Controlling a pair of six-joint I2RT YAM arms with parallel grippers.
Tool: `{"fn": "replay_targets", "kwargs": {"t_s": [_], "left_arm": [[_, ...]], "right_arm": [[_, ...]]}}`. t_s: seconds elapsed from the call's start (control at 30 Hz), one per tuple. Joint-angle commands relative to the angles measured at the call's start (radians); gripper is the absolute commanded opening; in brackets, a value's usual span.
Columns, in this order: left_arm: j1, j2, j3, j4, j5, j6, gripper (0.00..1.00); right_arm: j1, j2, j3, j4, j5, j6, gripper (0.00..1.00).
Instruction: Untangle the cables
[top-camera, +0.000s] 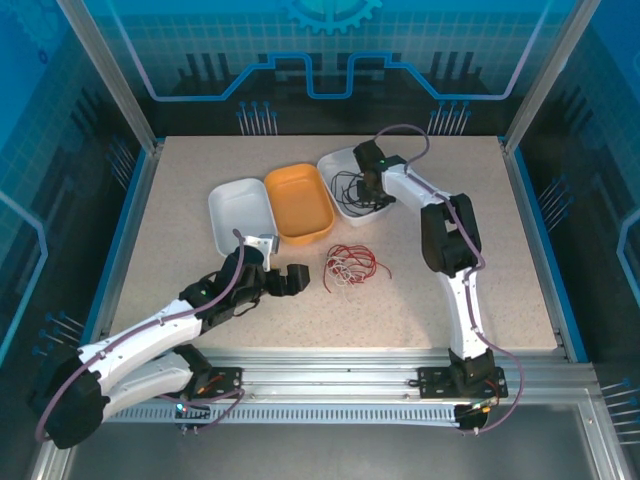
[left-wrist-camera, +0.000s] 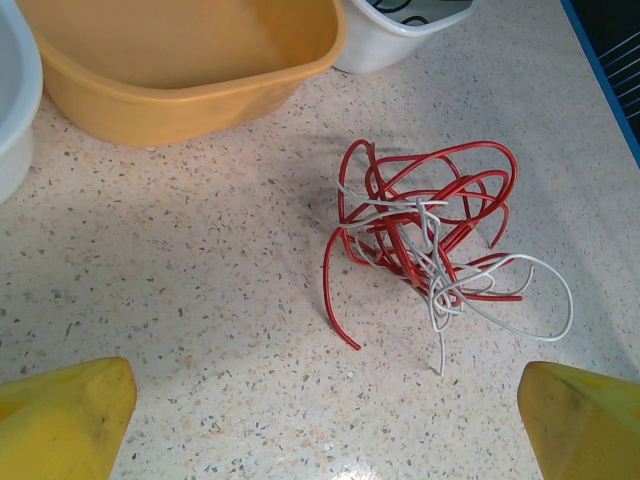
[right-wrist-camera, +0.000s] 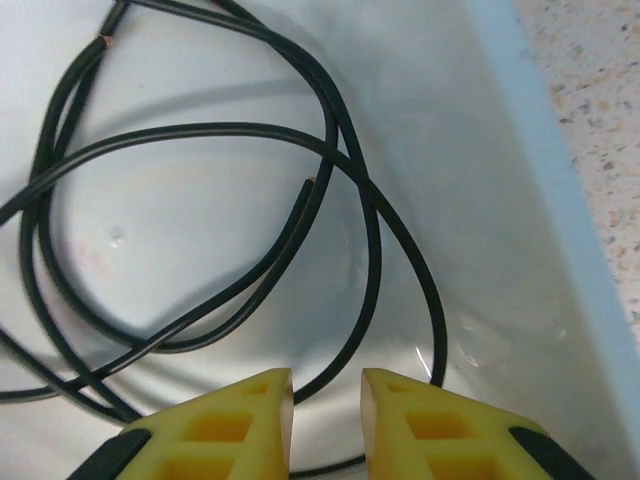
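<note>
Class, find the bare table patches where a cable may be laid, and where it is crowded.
Bare: table right of the right arm; left of the left white tray; in front of the red-and-white tangle. Crowded: between the orange tray and the tangle.

Loads of room round the red and white tangle (left-wrist-camera: 410, 235): from above, the table (top-camera: 400, 310) is bare from 3 through 6 o'clock of it. The left gripper (top-camera: 298, 280) sits near at 9, jaws wide. The orange tray (top-camera: 298, 203) blocks 11 and the right white tray (top-camera: 335, 170) blocks 12. Inside that tray the right gripper (right-wrist-camera: 325, 400) has black cable (right-wrist-camera: 200, 128) loops crowding 12, with the wall (right-wrist-camera: 540, 200) at 3 in its wrist view.
</note>
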Motion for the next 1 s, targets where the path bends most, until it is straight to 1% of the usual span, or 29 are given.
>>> {"fn": "replay_targets", "kwargs": {"t_s": [0.0,0.23,0.33,0.4,0.47,0.5,0.6,0.7,0.87,0.93,0.97], "left_arm": [[0.006,-0.014,-0.007,0.019,0.017,-0.020,0.99],[0.007,-0.014,0.006,0.011,0.011,-0.036,0.99],[0.008,-0.011,0.010,0.009,0.011,-0.055,0.99],[0.007,-0.009,0.015,0.010,0.015,-0.064,0.99],[0.009,-0.004,0.025,0.005,0.025,-0.061,0.99],[0.008,0.004,0.035,-0.003,0.028,-0.061,0.99],[0.007,0.032,0.062,-0.025,0.048,-0.062,0.99],[0.005,0.069,0.079,-0.012,0.080,-0.067,0.99],[-0.007,0.131,0.111,0.022,0.123,-0.072,0.99],[-0.013,0.161,0.136,0.032,0.146,-0.053,0.98],[-0.017,0.178,0.156,0.034,0.160,-0.035,0.96]], "right_arm": [[0.013,-0.083,-0.010,0.030,-0.026,-0.009,0.27],[0.044,-0.204,-0.032,0.066,-0.056,-0.065,0.34],[0.065,-0.289,-0.091,0.093,-0.057,-0.082,0.38],[0.078,-0.353,-0.152,0.115,-0.050,-0.083,0.43],[0.090,-0.426,-0.235,0.143,-0.042,-0.069,0.52],[0.098,-0.466,-0.293,0.163,-0.037,-0.054,0.60],[0.124,-0.600,-0.472,0.236,-0.047,0.002,0.76],[0.156,-0.731,-0.644,0.294,-0.034,0.062,1.00],[0.185,-0.914,-0.847,0.312,-0.015,0.149,1.00],[0.186,-0.976,-0.912,0.304,-0.016,0.183,1.00],[0.186,-1.006,-0.946,0.303,-0.018,0.201,1.00]]}}
